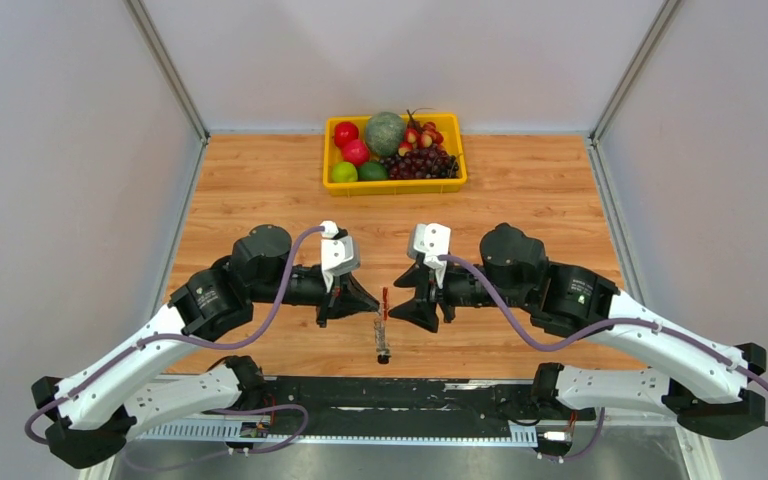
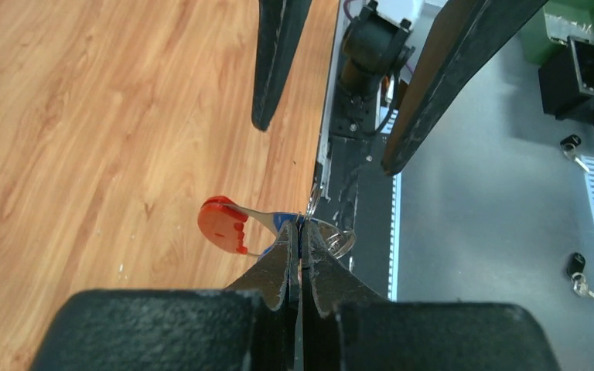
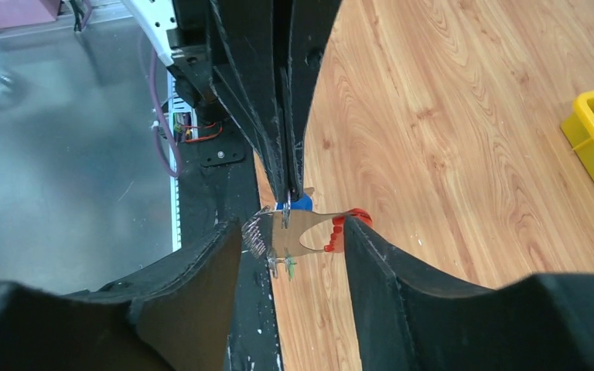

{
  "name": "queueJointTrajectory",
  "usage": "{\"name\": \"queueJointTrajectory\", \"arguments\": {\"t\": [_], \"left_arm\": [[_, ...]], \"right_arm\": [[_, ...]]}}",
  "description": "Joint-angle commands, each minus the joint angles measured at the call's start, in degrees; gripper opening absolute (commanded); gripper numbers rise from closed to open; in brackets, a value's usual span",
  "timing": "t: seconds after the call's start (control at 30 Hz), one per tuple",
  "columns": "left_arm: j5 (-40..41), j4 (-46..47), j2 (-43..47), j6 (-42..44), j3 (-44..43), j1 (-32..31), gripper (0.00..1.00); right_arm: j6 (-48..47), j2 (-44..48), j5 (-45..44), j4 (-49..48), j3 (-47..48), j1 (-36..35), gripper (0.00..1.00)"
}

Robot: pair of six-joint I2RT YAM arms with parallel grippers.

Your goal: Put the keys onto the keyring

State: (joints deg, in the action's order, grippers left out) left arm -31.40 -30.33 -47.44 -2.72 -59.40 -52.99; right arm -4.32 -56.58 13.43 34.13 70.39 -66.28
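Observation:
My left gripper (image 1: 360, 300) is shut on the thin silver keyring (image 2: 314, 202), holding it above the table's near edge. The blue key's head (image 2: 284, 222) peeks out at its fingertips. The red key (image 2: 222, 224) sticks out sideways from the ring, its silver blade level. My right gripper (image 3: 290, 243) faces the left one and is open, its fingers (image 3: 201, 263) still short of the red key (image 3: 346, 224). A grey charm (image 1: 383, 350) hangs below the ring.
A yellow tray (image 1: 395, 186) of fruit stands at the back of the wooden table. The black rail and metal bench (image 2: 495, 232) lie just below the keys. Two other small keys (image 2: 578, 267) lie on the bench.

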Motion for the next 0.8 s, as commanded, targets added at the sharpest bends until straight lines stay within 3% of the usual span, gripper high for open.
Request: {"name": "queueJointTrajectory", "arguments": {"t": [0.0,0.47,0.77], "left_arm": [[-1.2,-1.2,0.6,1.7,-2.3,0.1,0.0],[-3.6,0.8,2.0,1.3,-1.5,0.1,0.0],[-2.6,0.6,2.8,2.0,-1.5,0.1,0.0]], "right_arm": [[-1.2,-0.5,2.4,0.3,3.2,0.0,0.56],[-2.1,-5.9,5.1,-0.8,5.3,0.2,0.52],[-2.0,-7.0,6.2,-1.3,6.1,0.2,0.35]]}}
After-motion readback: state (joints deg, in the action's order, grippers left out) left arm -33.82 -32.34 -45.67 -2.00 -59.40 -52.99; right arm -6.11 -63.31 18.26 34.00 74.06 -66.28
